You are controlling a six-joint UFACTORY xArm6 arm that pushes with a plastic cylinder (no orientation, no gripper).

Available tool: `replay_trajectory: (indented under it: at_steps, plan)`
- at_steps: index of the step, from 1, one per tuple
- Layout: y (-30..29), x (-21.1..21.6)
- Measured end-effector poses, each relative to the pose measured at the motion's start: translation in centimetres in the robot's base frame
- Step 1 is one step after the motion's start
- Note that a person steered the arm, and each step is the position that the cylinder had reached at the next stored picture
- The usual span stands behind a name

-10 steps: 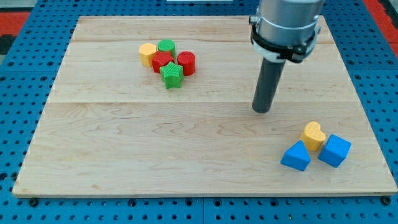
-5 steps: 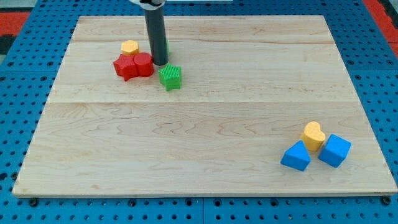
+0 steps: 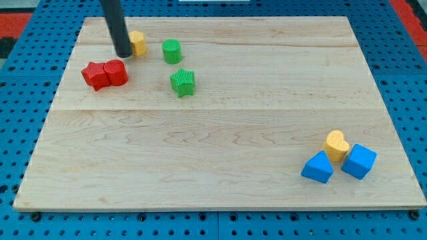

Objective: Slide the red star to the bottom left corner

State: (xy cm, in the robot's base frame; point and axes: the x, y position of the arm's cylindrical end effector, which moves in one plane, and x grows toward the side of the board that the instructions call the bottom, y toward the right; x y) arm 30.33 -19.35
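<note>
Red star: now sitting further left on the counter, touching the red cylinder, drifting cornerward; my tip is relocating above them beside the yellow block; no jaws fitted.

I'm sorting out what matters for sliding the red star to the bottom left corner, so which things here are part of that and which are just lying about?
Part of the job:
red star
my tip, above and right of the star, beside the yellow block
wooden board

Just lying about:
red cylinder, touching the star
yellow block
green cylinder
green star
yellow heart
blue triangle
blue cube
</note>
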Motion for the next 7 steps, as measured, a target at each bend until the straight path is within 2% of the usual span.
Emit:
replay_trajectory:
  at_steps: [1,3,4,5,6,7]
  plan:
    - [-1.4,2.8]
    - [-2.6,13.2]
    - [-2.8,15.6]
    - [-6.0,14.9]
    - [-3.5,19.5]
    - [-4.1,22.8]
